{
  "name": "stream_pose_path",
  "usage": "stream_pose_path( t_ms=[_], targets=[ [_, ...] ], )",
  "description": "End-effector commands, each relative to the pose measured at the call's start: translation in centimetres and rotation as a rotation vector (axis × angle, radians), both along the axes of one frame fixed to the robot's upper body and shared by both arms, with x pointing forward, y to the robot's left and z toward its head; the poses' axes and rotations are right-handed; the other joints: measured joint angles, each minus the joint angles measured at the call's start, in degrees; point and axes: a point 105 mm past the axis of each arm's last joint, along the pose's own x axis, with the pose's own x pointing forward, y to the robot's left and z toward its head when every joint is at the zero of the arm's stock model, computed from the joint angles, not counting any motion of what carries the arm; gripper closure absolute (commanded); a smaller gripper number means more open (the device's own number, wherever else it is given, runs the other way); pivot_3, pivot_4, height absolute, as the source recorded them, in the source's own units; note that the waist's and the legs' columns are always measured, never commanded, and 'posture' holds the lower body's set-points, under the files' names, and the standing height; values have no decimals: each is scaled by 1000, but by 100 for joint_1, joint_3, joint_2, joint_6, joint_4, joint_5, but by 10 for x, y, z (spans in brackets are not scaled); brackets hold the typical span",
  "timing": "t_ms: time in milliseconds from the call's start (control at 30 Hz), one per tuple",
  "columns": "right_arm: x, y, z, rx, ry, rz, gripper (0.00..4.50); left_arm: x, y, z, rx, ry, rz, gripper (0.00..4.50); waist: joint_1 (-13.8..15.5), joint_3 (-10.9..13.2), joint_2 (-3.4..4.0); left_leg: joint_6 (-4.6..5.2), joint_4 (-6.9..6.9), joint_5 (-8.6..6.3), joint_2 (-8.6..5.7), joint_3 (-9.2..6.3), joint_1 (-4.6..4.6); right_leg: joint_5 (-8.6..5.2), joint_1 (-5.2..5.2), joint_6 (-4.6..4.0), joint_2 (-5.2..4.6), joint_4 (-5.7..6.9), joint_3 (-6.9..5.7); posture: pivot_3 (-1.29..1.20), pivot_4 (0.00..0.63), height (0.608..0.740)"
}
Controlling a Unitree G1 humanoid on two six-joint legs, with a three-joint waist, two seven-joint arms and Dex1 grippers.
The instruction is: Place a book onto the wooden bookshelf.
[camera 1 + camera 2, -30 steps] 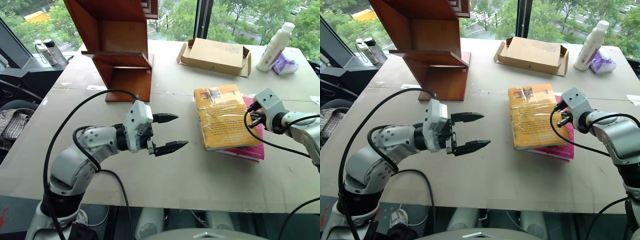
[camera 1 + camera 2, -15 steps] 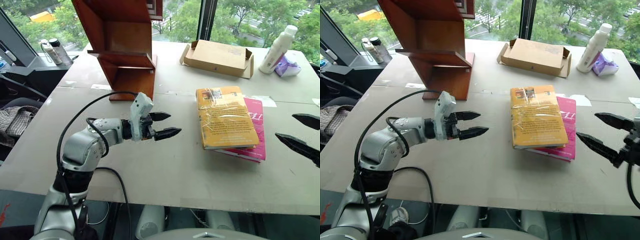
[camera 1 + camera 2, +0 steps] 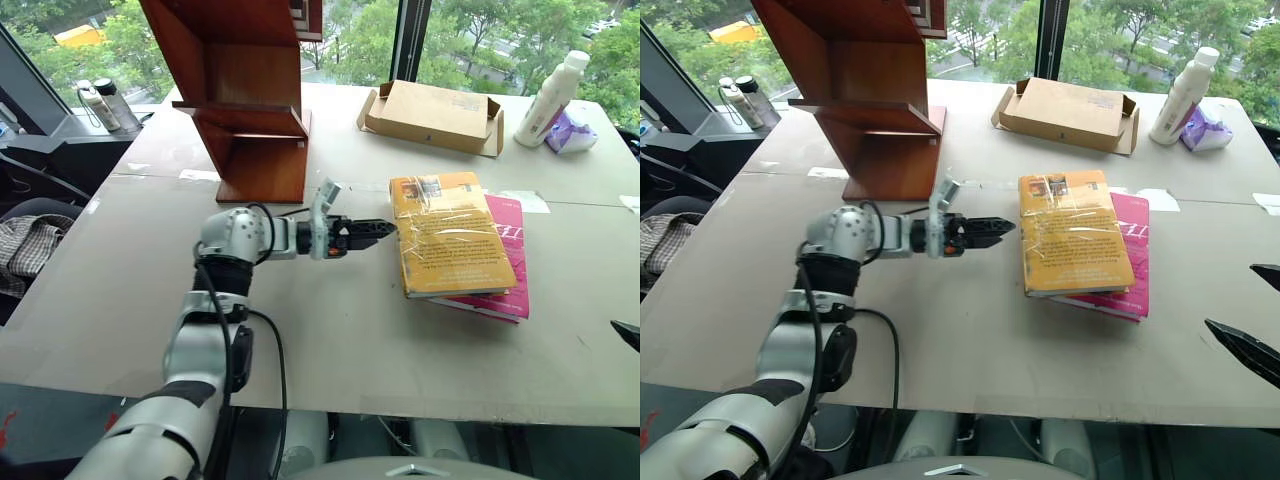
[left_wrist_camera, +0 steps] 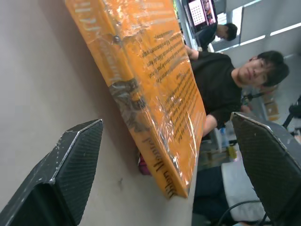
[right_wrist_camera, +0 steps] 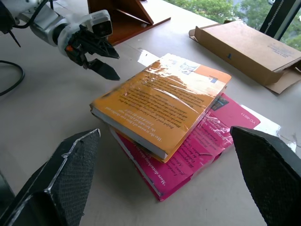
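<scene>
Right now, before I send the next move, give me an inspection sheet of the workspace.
Surface: table, pale top, taped seams.
Job's things: book flat on a pink book; wooden bookshelf at the table's back left.
Clutter: cardboard box, white bottle, purple packet.
Grippers: left gripper open, at the book's spine edge; right gripper open, off to the right.
Cables: black cable along the left arm.
Surroundings: windows, trees outside; a seated person.
</scene>
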Motion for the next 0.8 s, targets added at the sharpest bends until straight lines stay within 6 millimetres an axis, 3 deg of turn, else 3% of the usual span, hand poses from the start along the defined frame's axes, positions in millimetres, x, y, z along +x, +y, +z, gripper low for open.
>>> stream_pose_path(
  t_ms=[33,133,333,367,400,633,667,800],
  targets=[
    [-3,1,1,-23,-25,-5,102,7,-18,6,-49,15,12,26,-5,0,0,-1,0,0,1,0,0,0,-1,-1,0,0,1,0,150,733],
    [-7,2,0,-27,-22,-13,102,10,-33,-3,-57,0,14,26,2,0,0,-1,0,-1,1,-2,-3,3,-3,-5,-5,0,-1,0,150,733],
    [-14,7,-3,-31,-7,-20,102,13,-50,-1,-214,55,29,26,1,-1,1,-1,-2,-2,0,0,-6,13,-10,-23,-15,-1,-3,0,150,733],
    [-14,9,-2,-31,-6,-19,0,14,-51,-1,-236,67,35,533,2,0,1,-1,-2,-2,0,0,-6,13,-9,-23,-17,-1,-4,0,150,733],
    [-15,10,-2,-30,-4,-17,0,12,-51,0,-254,79,24,729,1,0,0,0,-2,-2,0,-1,-6,11,-10,-20,-21,-1,-7,0,150,733],
    [-10,20,-4,-16,2,1,0,11,-40,7,-316,119,9,4067,-8,-1,1,0,-2,-3,-1,-1,-8,9,-10,-16,-28,-1,-13,0,150,733],
    [-9,21,-4,-13,1,5,0,12,-37,9,-323,119,10,4284,-10,-1,1,0,-2,-3,-1,-1,-8,9,-10,-16,-28,-1,-13,0,150,733],
    [1,26,-5,4,-9,31,0,9,-13,35,-344,52,-12,4312,-25,1,2,0,-3,-3,5,-1,-8,12,-16,-21,-31,-1,-10,0,150,733]
  ],
)
